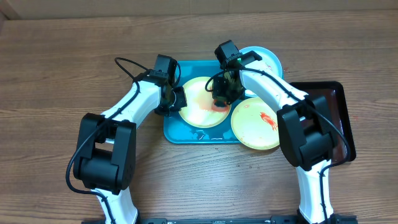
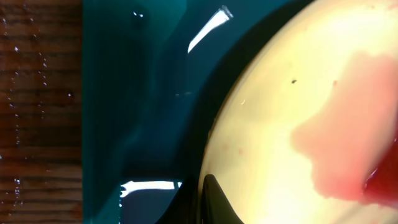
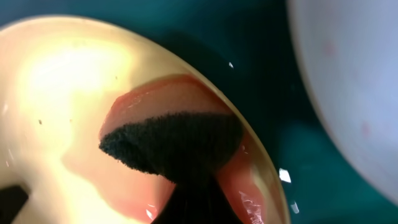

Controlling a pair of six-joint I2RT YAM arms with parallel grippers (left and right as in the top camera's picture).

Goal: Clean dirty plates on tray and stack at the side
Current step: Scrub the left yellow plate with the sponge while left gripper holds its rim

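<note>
A pale yellow-green plate (image 1: 198, 102) lies in the turquoise tray (image 1: 186, 134). My left gripper (image 1: 176, 99) is shut on its left rim; in the left wrist view (image 2: 214, 202) the dark fingers pinch the plate's edge (image 2: 280, 112). My right gripper (image 1: 222, 94) is shut on a black sponge (image 3: 174, 143) and presses it onto a pink-red smear on the same plate (image 3: 68, 87). A second yellow-green plate (image 1: 254, 124) with a red smear overlaps the tray's right edge. The light blue plate (image 1: 268, 59) sits at the tray's back right corner.
A dark brown-red tray (image 1: 341, 102) lies on the wooden table to the right, partly under my right arm. Bare tray floor (image 2: 137, 93) and wet wood (image 2: 37, 112) show left of the held plate. The blue plate (image 3: 354, 81) is close beside the sponge.
</note>
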